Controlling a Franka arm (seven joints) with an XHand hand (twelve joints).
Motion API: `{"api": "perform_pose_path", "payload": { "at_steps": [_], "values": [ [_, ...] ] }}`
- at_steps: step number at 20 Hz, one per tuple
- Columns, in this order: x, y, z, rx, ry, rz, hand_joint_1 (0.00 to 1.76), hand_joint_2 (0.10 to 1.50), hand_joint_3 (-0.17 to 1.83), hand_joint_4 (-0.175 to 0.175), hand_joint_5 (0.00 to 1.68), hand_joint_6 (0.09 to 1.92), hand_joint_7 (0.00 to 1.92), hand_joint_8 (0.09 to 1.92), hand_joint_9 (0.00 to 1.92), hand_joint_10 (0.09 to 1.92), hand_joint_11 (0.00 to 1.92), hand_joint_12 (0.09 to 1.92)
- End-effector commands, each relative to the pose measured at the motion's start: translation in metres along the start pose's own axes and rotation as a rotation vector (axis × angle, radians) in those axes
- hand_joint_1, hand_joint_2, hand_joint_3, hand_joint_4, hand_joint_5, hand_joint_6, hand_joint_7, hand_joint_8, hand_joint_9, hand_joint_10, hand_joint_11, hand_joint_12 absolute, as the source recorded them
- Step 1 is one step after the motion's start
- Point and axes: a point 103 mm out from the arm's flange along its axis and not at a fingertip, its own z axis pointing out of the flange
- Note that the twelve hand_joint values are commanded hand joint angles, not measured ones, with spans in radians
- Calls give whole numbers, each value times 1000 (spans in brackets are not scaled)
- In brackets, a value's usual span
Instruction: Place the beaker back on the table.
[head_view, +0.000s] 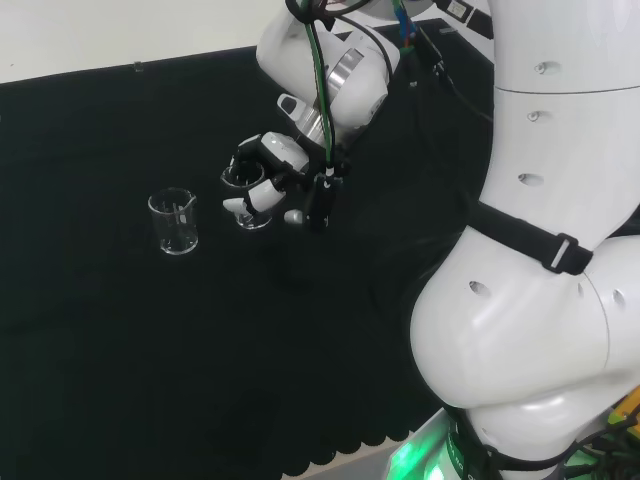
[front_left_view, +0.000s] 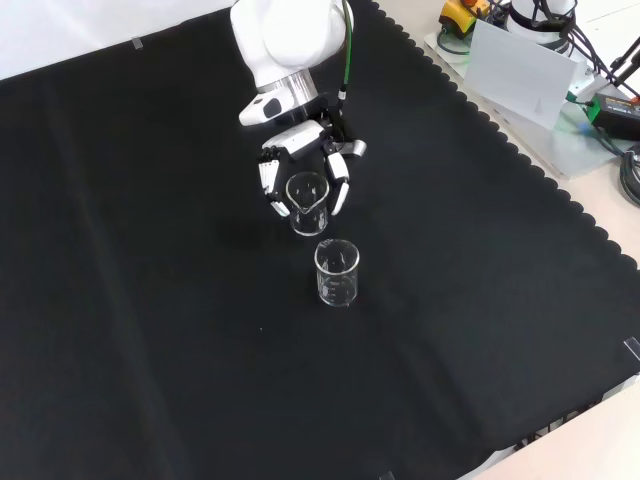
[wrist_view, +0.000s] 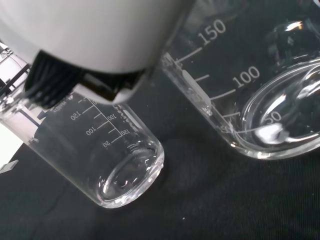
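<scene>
Held beaker (head_view: 243, 190) half masked in head view by hand (head_view: 272, 175); base contact with table (head_view: 100, 330) impossible to judge. Near beaker (wrist_view: 260, 85) in wrist view cut off at picture's edge; other beaker (wrist_view: 95, 150) partly behind blurred white hand part (wrist_view: 95, 35). Contents of either too clear to tell

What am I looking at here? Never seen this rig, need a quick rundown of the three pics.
It is one white robot arm with a black and white hand in place of a gripper, working over a bench under black cloth. One picture looks over the arm from behind, one looks down from the front, one sits at the wrist. Two clear glass beakers are in play. The fingers curl round the held beaker; the second beaker stands free beside it. Both look empty.
</scene>
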Motion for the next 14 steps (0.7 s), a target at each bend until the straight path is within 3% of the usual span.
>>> {"api": "perform_pose_path", "payload": {
  "at_steps": [1,14],
  "values": [
    [6,4,8,1,-9,-6,1435,519,895,-175,1096,942,1344,763,1338,741,1261,776],
    [3,10,10,7,2,-12,1435,521,893,-175,1094,945,1343,766,1334,743,1257,778]
  ]
}}
